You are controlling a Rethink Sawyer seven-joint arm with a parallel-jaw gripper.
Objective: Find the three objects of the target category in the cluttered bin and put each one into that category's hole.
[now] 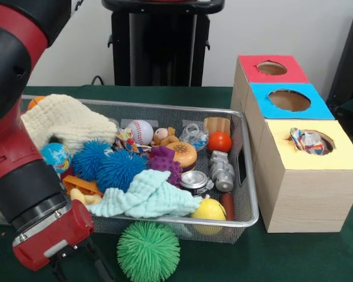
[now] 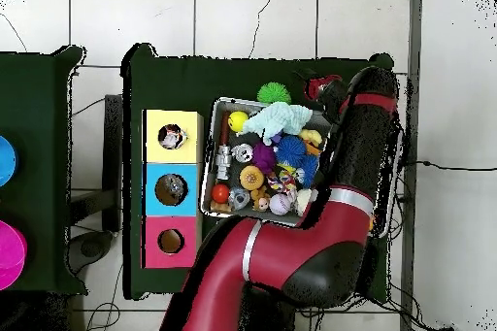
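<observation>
Green spiky ball (image 1: pixel 148 251) sits on the dark green worktop (image 1: pixel 294 255), outside the wire mesh bin (image 1: pixel 245 207) and touching its near wall. Red and black arm (image 1: pixel 23 176) occupies the left foreground; its tool (image 1: pixel 76 264) hangs low just beside the ball, cut off by the frame edge, but it is open. Bin contents include a mint cloth (image 1: pixel 148 197), blue spiky ball (image 1: pixel 119 168), purple spiky ball (image 1: pixel 165 161), baseball (image 1: pixel 140 131), toy burger (image 1: pixel 182 154), yellow ball (image 1: pixel 209 210), orange ball (image 1: pixel 219 141), globe ball (image 1: pixel 55 157) and cream knitted cloth (image 1: pixel 65 120). Beside the bin stand three boxes with holes: red (image 1: pixel 270 69), blue (image 1: pixel 289 101) and yellow (image 1: pixel 312 144). A crumpled wrapper (image 1: pixel 307 141) rests in the yellow hole.
</observation>
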